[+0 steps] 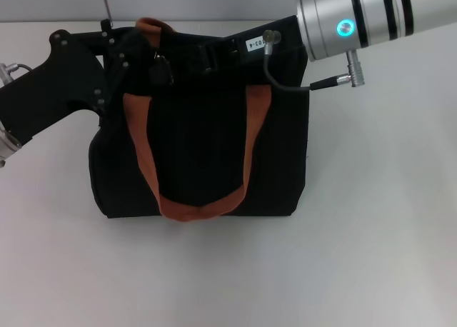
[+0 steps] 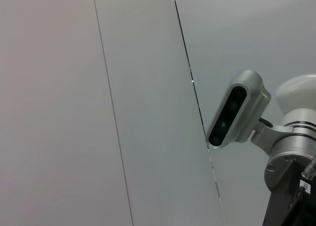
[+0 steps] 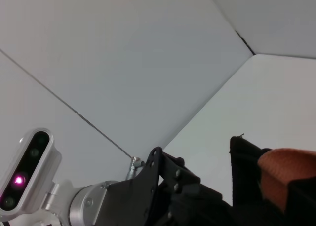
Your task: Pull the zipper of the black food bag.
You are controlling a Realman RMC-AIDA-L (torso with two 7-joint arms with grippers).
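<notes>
The black food bag [image 1: 200, 148] stands in the middle of the white table, its front orange-brown handle [image 1: 196, 205] hanging down its face. My left gripper [image 1: 131, 45] reaches in from the left to the bag's upper left edge, beside the rear handle [image 1: 153, 23]. My right gripper [image 1: 214, 56] comes from the upper right and lies along the bag's top edge, black against black. The zipper pull is hidden among the grippers and fabric. The right wrist view shows a bag corner [image 3: 244, 157], a handle [image 3: 286, 171] and the left gripper's body [image 3: 168, 186].
The right arm's silver forearm [image 1: 357, 16] with a cable [image 1: 285, 84] hangs over the bag's upper right corner. White table [image 1: 378, 220] surrounds the bag. The left wrist view shows the grey wall [image 2: 123, 88] and the right arm's wrist camera [image 2: 237, 110].
</notes>
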